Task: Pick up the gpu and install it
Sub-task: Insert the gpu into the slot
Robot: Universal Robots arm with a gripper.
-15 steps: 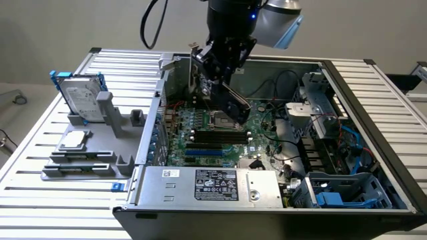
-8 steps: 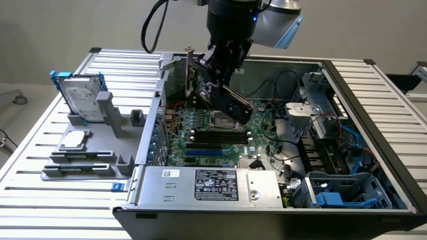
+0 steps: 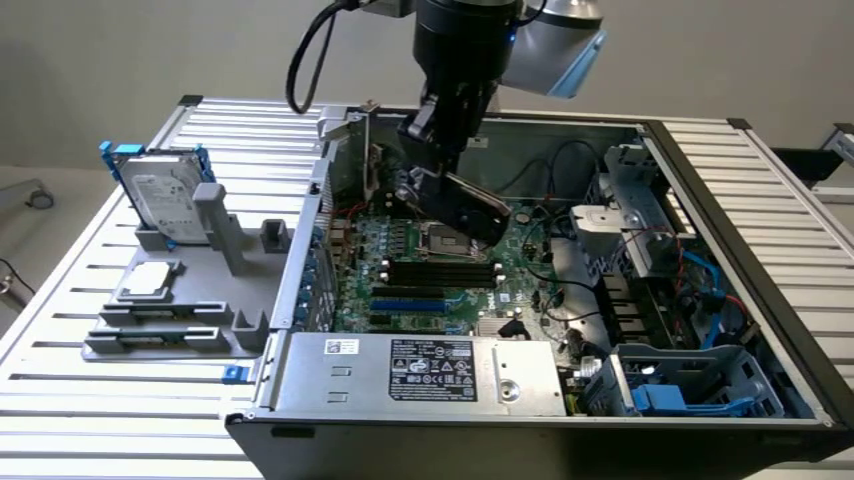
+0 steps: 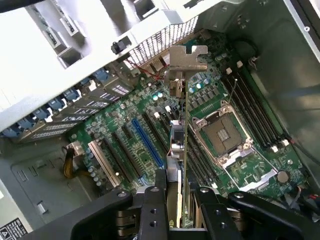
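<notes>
Showing a gripper (image 4: 178,207) closed partway on a graphics card (image 4: 179,145), with one black finger (image 4: 152,210) pressed to each flat face at the card's near end. From the wrist, seen edge-on: a thin card with a silver metal bracket (image 4: 187,62) at its far end. Held in the air over a green motherboard (image 4: 125,115), above the rows of long slots, between a blue slot (image 4: 147,142) and the open processor socket (image 4: 222,132), with black memory slots (image 4: 255,107) beyond the socket. In the exterior view, the same gripper (image 3: 424,170) reaching down from the top of the scene into an open computer case (image 3: 747,200) lying on its side, with the graphics card (image 3: 467,205) tilted, black face up, raised just above the motherboard (image 3: 427,270) and near the socket (image 3: 447,238). Nearest the camera inside the case, a silver power supply (image 3: 427,370) with a black label. Toward the exterior view's left, outside the case, a grey holder (image 3: 174,330) on a slatted metal table (image 3: 80,420), carrying an upright hard drive (image 3: 167,195) in a blue frame and a small square silver chip (image 3: 150,280) lying flat.
</notes>
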